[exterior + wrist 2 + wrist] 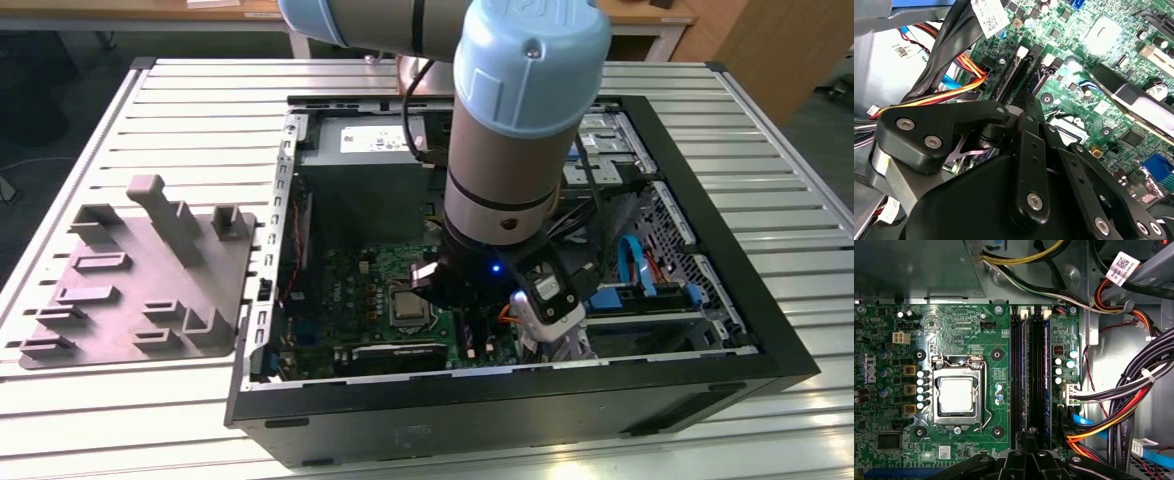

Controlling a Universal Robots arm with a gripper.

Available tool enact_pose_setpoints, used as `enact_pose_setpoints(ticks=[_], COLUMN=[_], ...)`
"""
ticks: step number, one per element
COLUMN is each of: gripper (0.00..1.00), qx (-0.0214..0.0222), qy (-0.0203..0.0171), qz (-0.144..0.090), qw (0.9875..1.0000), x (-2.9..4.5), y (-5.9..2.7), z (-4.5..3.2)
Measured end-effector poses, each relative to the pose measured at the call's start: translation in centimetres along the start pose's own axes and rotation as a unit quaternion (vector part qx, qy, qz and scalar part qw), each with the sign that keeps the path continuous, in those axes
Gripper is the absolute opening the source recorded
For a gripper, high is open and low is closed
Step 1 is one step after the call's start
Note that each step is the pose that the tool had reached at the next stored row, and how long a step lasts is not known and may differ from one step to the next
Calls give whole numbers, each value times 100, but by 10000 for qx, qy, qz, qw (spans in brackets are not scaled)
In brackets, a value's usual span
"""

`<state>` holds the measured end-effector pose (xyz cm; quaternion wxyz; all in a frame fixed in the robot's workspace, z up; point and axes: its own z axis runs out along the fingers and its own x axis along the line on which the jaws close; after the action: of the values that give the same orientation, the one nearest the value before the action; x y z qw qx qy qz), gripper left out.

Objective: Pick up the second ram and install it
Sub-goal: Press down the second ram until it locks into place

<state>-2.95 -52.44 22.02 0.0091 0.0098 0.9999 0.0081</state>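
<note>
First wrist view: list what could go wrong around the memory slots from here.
1. The gripper is low over the narrow memory slots. Any misalignment while pressing down might strain the green motherboard rather than seat anything.
2. Loose cables run close beside the slots and could snag the arm as it moves.

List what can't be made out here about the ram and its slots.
- Whether the second ram is seated: in the first wrist view the memory slots are dark and narrow, so stick and slot blend together.
- The slots' near ends: covered by the pincer in the first wrist view and by its black linkage in the second wrist view.
- The slots' far part in the exterior view: hidden behind the arm.
</note>
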Motion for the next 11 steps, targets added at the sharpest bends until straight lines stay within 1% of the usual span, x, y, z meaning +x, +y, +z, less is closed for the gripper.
enact_pose_setpoints(ticks=[2, 11], gripper=[10, 10], qx=[0, 1], qy=[0, 0], qz=[0, 0], qw=[10000, 10000], x=[1, 1], y=[-2, -3], z=[12, 22])
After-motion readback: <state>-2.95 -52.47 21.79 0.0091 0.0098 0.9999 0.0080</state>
